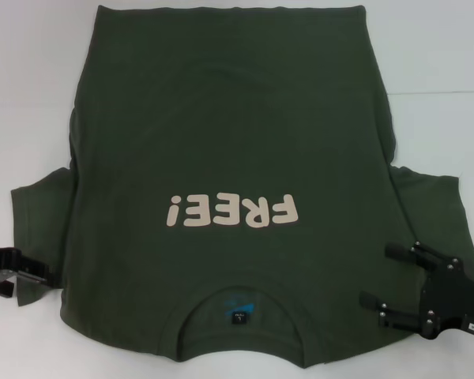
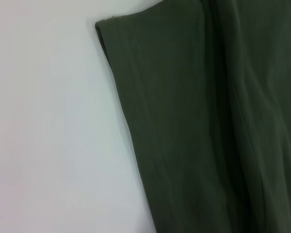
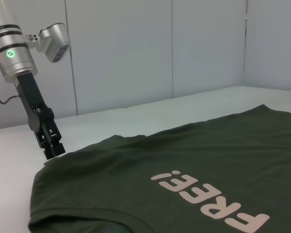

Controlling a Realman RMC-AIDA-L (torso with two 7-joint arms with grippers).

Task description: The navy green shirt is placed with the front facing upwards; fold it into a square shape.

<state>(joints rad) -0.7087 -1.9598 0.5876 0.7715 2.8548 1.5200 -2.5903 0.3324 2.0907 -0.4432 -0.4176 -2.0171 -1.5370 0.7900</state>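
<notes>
I see the navy green shirt (image 1: 229, 142) flat on the white table (image 1: 31, 95), front up, collar nearest me. Left claw (image 1: 16, 272) sits at the left sleeve's edge, mostly cut off; it's open. Right claw (image 1: 379, 276) hovers over the right shoulder, fingers apart.

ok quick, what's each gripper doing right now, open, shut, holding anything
Left gripper: at the left sleeve edge of the navy green shirt; open, holding nothing.
Right gripper: open, fingers spread over the right shoulder, holding nothing.
</notes>
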